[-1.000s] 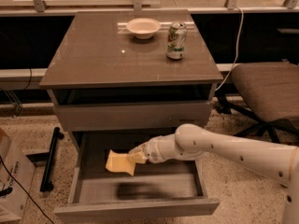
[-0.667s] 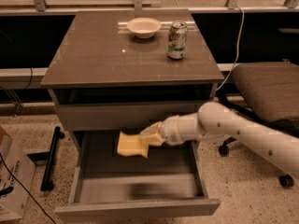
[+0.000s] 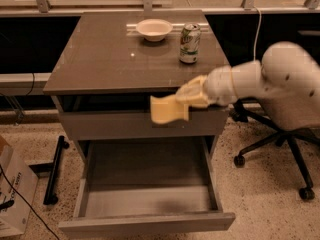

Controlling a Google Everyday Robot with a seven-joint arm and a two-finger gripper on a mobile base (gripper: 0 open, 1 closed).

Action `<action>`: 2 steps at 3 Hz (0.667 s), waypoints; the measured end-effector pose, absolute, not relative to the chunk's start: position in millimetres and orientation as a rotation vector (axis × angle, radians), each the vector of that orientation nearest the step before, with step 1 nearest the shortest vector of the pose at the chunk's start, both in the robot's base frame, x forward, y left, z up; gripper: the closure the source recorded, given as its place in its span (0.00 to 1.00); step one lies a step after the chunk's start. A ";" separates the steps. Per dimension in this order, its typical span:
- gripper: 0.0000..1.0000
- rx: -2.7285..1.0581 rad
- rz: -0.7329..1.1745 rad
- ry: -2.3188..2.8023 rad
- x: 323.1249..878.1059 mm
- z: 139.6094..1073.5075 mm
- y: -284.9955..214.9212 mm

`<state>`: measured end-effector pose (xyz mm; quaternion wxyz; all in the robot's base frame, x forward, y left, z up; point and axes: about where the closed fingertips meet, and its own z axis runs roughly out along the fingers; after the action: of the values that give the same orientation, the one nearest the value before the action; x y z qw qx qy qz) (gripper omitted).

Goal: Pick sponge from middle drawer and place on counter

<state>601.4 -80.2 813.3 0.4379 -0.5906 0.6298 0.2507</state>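
The pale yellow sponge (image 3: 166, 109) hangs in the air in front of the cabinet's top drawer front, just below the counter's front edge. My gripper (image 3: 186, 100), with pale yellow padded fingers, is shut on the sponge's right end; the white arm reaches in from the right. The middle drawer (image 3: 150, 189) stands pulled open below, and its inside is bare. The counter (image 3: 110, 54) is the glossy grey-brown top of the cabinet.
A white bowl (image 3: 154, 29) and a green soda can (image 3: 189, 43) stand at the back of the counter. An office chair (image 3: 280, 149) stands at the right. A cardboard box (image 3: 12, 194) and a black bar (image 3: 54, 171) lie on the floor at the left.
The gripper has lifted the sponge out of the middle drawer, up and to the right, to the height of the counter's front edge.
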 end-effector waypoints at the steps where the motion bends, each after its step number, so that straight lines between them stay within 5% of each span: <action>1: 1.00 -1.563 0.462 1.455 621.7 891.0 -95.1; 2: 1.00 -1.600 0.298 1.392 656.2 953.7 -102.7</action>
<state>656.2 -102.7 953.7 0.4795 -0.6555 0.5705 0.1223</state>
